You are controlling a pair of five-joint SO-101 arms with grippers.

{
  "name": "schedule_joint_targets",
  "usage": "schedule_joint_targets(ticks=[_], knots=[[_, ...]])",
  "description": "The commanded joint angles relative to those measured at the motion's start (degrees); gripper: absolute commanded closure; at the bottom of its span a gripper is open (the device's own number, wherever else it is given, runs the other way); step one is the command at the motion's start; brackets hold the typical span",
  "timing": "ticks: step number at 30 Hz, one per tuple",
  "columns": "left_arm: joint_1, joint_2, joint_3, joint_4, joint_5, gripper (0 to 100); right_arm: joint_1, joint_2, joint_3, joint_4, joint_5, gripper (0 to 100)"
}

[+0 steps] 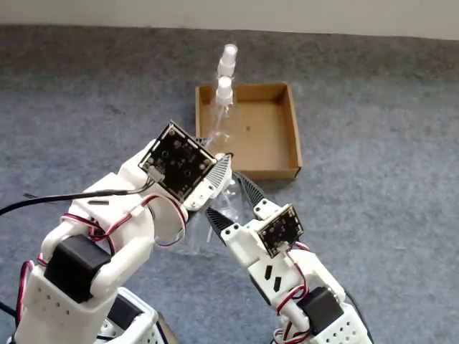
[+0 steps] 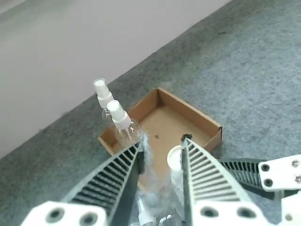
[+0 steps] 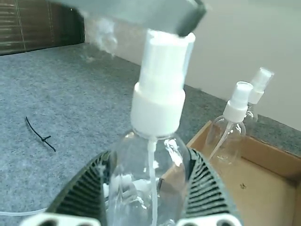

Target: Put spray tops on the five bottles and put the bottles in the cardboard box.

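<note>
Two tools met at frame centre: right tool point(image 1: 229, 199) pinched the clear bottle point(image 3: 150, 160), left tool point(image 2: 162, 146) sat spread over its spray top point(image 3: 160, 89); seating it probably needed straight-down pressure before the cardboard box point(image 1: 280, 161), upper centre.

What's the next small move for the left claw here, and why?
Probably close the left claw on the spray top and twist it tight. The top already sits on the neck of the bottle, which the right claw clamps by its body. The left claw straddles the top, open, with a gap on one side.
</note>
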Motion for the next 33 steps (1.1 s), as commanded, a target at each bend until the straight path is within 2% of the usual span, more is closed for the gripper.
schedule_joint_targets(ticks=[1,12,16,20,24,29,33], knots=[[-2.42,0.13,-7.6,2.81,-0.53,87,-0.04,-0.84,-0.48,0.13,0.09,99.5],[-3.21,-0.31,-10.86,4.31,-0.53,87,0.22,-0.92,-0.84,0.13,0.18,99.5],[-12.18,-0.22,-10.24,4.4,-0.26,87,7.69,-0.92,-0.84,-3.12,0.0,99.5],[-25.36,-0.31,-6.99,4.04,-0.26,87,16.66,0.04,-0.75,-20.18,-0.18,99.5],[-32.66,0.04,2.33,2.64,-0.35,86,17.36,7.34,-0.92,-26.77,-0.18,99.5],[-39.87,0.04,17.36,-8.26,0.35,86,17.63,26.07,-7.78,-38.99,-0.18,99.5],[-43.56,-0.31,28.97,-14.15,9.93,86,16.48,41.1,-14.46,-48.31,-0.26,99.5]])
